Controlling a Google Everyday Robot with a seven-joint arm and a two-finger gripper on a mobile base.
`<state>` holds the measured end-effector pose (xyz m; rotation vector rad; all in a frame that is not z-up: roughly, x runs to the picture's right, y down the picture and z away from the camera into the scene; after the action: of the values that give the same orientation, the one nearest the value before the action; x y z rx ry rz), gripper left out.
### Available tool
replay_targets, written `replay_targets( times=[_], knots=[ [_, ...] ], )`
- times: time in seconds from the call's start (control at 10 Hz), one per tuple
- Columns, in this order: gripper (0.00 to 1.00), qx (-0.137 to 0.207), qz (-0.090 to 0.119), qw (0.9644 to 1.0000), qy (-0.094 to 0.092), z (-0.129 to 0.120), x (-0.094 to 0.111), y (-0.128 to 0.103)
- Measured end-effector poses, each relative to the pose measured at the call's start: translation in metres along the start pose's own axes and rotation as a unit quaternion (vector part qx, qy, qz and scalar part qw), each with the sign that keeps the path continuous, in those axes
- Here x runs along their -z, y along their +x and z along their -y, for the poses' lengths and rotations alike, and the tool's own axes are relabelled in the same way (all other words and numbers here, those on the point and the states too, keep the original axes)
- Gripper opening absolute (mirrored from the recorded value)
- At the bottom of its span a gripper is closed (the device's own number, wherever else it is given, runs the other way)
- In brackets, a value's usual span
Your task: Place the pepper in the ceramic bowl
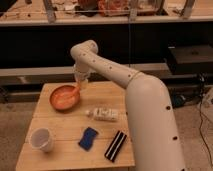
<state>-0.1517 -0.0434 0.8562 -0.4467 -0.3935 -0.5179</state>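
The ceramic bowl (pixel 62 98), round, shallow and orange-red, sits at the back left of the wooden table (pixel 65 127). My gripper (pixel 80 83) points down over the bowl's right rim, at the end of the white arm that reaches in from the right. The pepper (pixel 76 90), a small orange piece, sits right at the gripper's tip, just above the bowl's right edge. The gripper is shut on it. Its colour blends with the bowl, so its lower end is hard to separate from the rim.
A white bottle (pixel 103 114) lies on its side at mid-table. A blue sponge (pixel 88 138) and a black-and-white striped object (pixel 115 146) lie near the front. A white cup (pixel 41 140) stands at the front left. A dark counter runs behind the table.
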Motion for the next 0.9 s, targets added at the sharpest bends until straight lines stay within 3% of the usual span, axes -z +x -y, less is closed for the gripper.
replay_targets(
  times=[0.9],
  knots=[
    [0.0, 0.0, 0.019, 0.9998, 0.002, 0.009, -0.013, -0.028]
  ],
)
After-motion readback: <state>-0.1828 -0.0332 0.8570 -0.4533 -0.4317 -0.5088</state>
